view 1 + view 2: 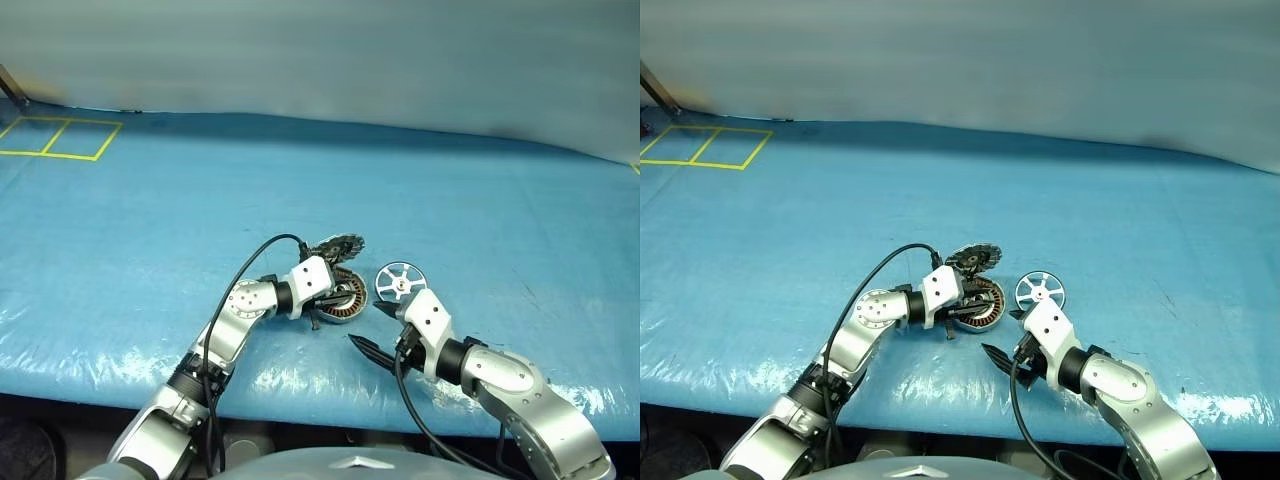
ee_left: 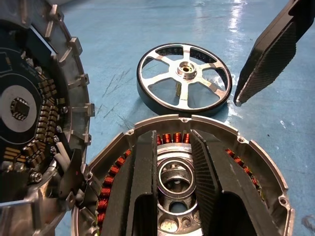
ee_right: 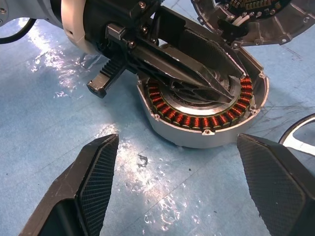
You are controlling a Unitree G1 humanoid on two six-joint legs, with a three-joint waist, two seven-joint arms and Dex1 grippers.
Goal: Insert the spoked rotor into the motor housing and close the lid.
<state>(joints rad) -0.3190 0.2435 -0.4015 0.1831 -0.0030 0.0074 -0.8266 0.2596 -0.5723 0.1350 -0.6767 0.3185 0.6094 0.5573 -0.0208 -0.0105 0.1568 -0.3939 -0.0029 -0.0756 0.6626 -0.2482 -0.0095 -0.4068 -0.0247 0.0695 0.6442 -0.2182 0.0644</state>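
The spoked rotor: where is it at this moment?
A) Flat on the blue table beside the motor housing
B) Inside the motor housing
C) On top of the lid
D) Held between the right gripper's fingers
A: the spoked rotor lies flat on the blue table beside the motor housing, whose lid stands open, and the right gripper is open and empty.

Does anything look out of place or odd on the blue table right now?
Nothing looks damaged or spilled. The spoked rotor lies flat on the table beside the motor housing, not in it, and the lid stands open.
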